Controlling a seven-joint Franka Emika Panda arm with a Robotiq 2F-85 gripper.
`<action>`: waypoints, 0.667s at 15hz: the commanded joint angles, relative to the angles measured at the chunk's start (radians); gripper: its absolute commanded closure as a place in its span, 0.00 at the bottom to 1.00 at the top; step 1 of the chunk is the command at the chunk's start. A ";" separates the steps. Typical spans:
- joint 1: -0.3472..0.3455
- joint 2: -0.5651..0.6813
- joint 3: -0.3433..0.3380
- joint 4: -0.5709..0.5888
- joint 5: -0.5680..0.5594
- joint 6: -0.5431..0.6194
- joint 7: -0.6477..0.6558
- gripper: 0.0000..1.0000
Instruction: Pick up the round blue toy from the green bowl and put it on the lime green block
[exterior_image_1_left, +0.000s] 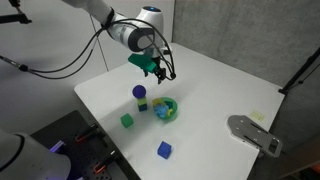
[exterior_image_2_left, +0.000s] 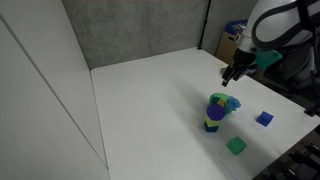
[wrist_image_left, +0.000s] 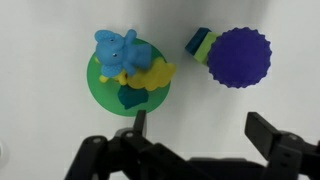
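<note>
The round blue toy (wrist_image_left: 240, 57), a dark blue-purple knobbly ball, rests on top of the lime green block (wrist_image_left: 200, 43), which shows only partly beneath it. The stack shows in both exterior views, ball (exterior_image_1_left: 139, 91) over block (exterior_image_1_left: 142, 103), and ball (exterior_image_2_left: 213, 112) over block (exterior_image_2_left: 211, 125). The green bowl (wrist_image_left: 122, 98) stands right beside it and holds a light blue toy and yellow pieces; it also shows in an exterior view (exterior_image_1_left: 166, 109). My gripper (wrist_image_left: 200, 128) is open and empty, raised above the table away from the ball (exterior_image_1_left: 160, 70) (exterior_image_2_left: 232, 75).
A darker green cube (exterior_image_1_left: 127, 120) (exterior_image_2_left: 236, 146) and a blue cube (exterior_image_1_left: 164, 149) (exterior_image_2_left: 264, 118) lie on the white table nearer its front edge. A grey metal piece (exterior_image_1_left: 255, 133) sits at the table's right edge. Black cables hang behind the arm.
</note>
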 joint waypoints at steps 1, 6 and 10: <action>-0.006 -0.065 -0.046 0.012 -0.030 -0.094 0.058 0.00; -0.015 -0.183 -0.094 -0.014 -0.088 -0.253 0.110 0.00; -0.024 -0.296 -0.109 -0.015 -0.170 -0.417 0.179 0.00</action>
